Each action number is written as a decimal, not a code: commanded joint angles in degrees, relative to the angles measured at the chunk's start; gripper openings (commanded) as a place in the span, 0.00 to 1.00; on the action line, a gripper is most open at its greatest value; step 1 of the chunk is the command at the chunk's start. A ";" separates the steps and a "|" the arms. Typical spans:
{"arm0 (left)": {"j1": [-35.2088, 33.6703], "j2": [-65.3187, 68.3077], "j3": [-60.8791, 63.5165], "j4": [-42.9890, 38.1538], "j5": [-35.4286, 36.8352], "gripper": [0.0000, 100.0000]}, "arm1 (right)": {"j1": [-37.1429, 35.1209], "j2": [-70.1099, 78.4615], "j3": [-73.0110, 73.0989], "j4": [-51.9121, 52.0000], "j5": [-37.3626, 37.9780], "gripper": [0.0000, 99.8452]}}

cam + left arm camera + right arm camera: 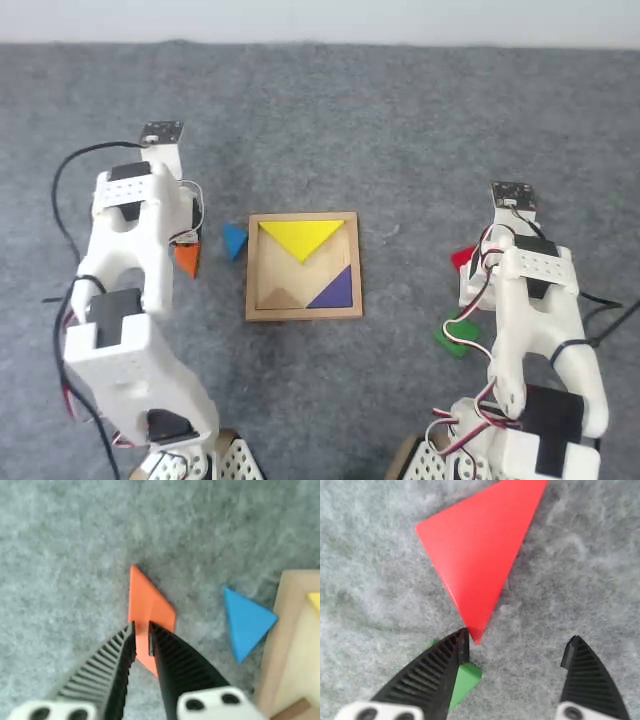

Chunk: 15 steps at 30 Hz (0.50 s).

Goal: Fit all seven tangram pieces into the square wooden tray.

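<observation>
The square wooden tray (303, 315) lies mid-table and holds a yellow triangle (300, 238), a purple triangle (336, 290) and a wood-coloured piece (279, 295). An orange piece (150, 605) lies on the grey felt left of the tray, and my left gripper (141, 627) is shut just over its middle. A blue triangle (246, 621) sits between the orange piece and the tray (295, 645). On the right, a red triangle (480, 555) lies just ahead of my right gripper (520, 637), which is open. One finger (445, 665) touches its corner and partly covers a green piece (465, 680).
Grey felt covers the whole table (400, 130). In the high view the red piece (461, 257) and green piece (455, 335) lie beside the right arm, well to the right of the tray. Arm cables hang near both bases.
</observation>
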 commanded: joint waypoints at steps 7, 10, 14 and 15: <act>0.79 0.26 0.48 1.67 -0.44 0.11 | 0.84 -1.63 0.09 -0.22 -0.09 0.31; -0.88 0.44 -0.75 2.90 -0.62 0.19 | 0.84 -1.71 0.09 -0.22 -0.09 0.31; -1.14 0.79 -0.84 2.81 -1.32 0.18 | 0.84 -1.89 0.09 -0.13 -0.09 0.31; -0.88 1.41 -0.92 3.16 -2.29 0.18 | 0.84 -1.98 0.09 -0.13 -0.09 0.31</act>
